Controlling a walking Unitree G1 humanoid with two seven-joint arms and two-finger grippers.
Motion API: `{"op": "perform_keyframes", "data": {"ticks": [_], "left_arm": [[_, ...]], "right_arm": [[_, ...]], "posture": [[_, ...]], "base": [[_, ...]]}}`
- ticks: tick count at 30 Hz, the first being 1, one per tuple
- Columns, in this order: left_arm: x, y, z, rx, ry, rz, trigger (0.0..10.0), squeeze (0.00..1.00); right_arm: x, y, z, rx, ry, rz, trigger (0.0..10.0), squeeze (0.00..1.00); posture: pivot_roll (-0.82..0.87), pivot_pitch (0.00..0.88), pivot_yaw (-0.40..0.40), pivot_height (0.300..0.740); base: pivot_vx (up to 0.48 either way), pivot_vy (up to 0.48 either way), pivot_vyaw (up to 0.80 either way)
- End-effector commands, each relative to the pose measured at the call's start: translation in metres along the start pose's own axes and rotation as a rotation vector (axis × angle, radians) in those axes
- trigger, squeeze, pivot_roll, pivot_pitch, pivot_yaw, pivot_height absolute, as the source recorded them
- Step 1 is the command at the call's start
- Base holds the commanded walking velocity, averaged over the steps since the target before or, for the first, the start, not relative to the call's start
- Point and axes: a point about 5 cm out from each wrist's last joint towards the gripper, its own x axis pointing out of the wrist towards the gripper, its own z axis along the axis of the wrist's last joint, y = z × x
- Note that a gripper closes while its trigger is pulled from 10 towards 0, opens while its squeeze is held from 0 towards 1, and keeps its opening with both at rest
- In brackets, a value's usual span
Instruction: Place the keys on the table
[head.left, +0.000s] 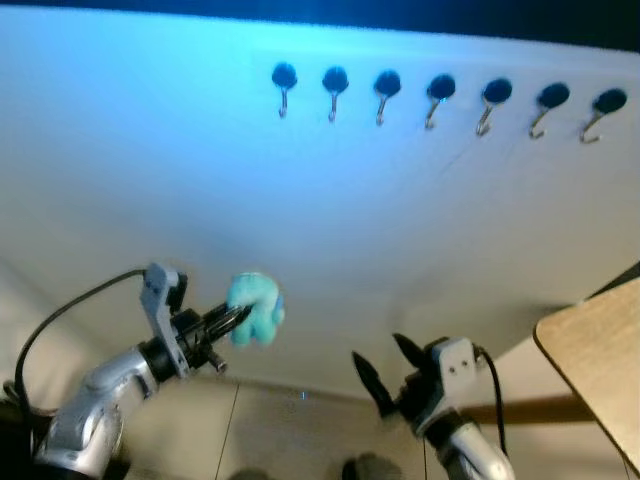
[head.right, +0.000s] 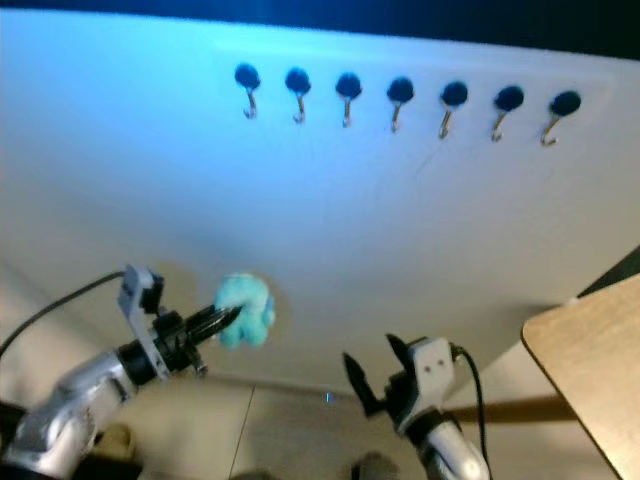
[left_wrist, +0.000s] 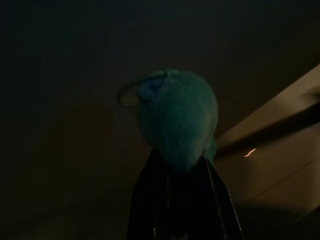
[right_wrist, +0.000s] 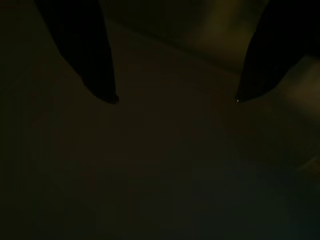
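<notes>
A fluffy teal keychain pom with a key ring (head.left: 255, 308) (left_wrist: 177, 117) is held in front of the white wall, low and left of centre. My left gripper (head.left: 232, 318) is shut on it, the arm reaching up from the lower left. In the dark left wrist view a thin ring (left_wrist: 131, 92) sticks out beside the pom. My right gripper (head.left: 385, 368) hangs lower, right of centre, open and holding nothing, its two fingers spread wide in the right wrist view. The wooden table (head.left: 598, 352) has its corner at the right edge.
A row of several black wall hooks (head.left: 440, 98) runs along the upper wall, all bare. A baseboard and tiled floor (head.left: 300, 420) lie below. A dark object sits behind the table at the far right.
</notes>
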Motion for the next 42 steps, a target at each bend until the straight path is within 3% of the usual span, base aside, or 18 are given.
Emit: {"op": "perform_keyframes", "data": {"ticks": [1,3,5,6,7,10,13,23,32,42], "left_arm": [[-0.003,0.006,-0.032,-0.016,0.107,0.114,0.0,0.0],[-0.006,0.017,-0.058,0.034,0.24,0.274,0.0,0.0],[-0.007,0.02,-0.068,0.021,0.277,0.323,0.0,0.0],[-0.007,0.021,-0.076,0.015,0.307,0.374,3.7,0.0],[-0.006,0.02,-0.082,-0.017,0.313,0.408,10.0,0.0],[-0.002,0.017,-0.094,-0.116,0.341,0.483,10.0,0.0],[0.002,0.015,-0.097,-0.137,0.343,0.486,10.0,0.0],[0.021,0.004,-0.105,-0.115,0.364,0.485,10.0,0.0],[0.02,-0.003,-0.116,-0.128,0.419,0.496,10.0,0.0],[0.026,-0.001,-0.109,-0.145,0.388,0.509,10.0,0.0]], "right_arm": [[-0.01,-0.014,-0.018,0.053,0.065,-0.112,10.0,0.0],[-0.013,-0.021,-0.033,0.085,0.136,-0.176,10.0,0.0],[-0.014,-0.022,-0.041,0.106,0.179,-0.188,10.0,0.0],[-0.014,-0.022,-0.051,0.137,0.243,-0.21,10.0,0.0],[-0.014,-0.021,-0.059,0.156,0.29,-0.225,10.0,0.0],[-0.014,-0.015,-0.076,0.11,0.415,-0.254,10.0,0.0],[-0.013,-0.014,-0.08,0.071,0.441,-0.267,10.0,0.0],[-0.005,-0.02,-0.079,0.004,0.457,-0.313,10.0,0.0],[-0.007,-0.021,-0.081,0.005,0.469,-0.306,10.0,0.0],[-0.008,-0.02,-0.084,0.002,0.479,-0.303,10.0,0.0]], "posture": [[0.03,0.068,0.009,0.74],[0.03,0.068,0.011,0.74],[0.02,0.067,0.013,0.74],[0.02,0.064,0.016,0.74],[0.02,0.063,0.016,0.74],[0.02,0.054,0.017,0.74],[0.02,0.05,0.015,0.74],[0.01,0.054,0.012,0.74],[0.01,0.053,0.01,0.74],[0.01,0.055,0.006,0.74]], "base": [[0.0,0.0,0.0],[0.0,0.0,0.0],[0.0,0.0,0.0],[0.0,0.0,0.0],[0.0,0.0,0.0],[0.0,0.0,0.0],[0.0,0.0,0.0],[0.0,0.0,0.0],[0.0,0.0,0.0],[-0.323,0.0,0.0]]}}
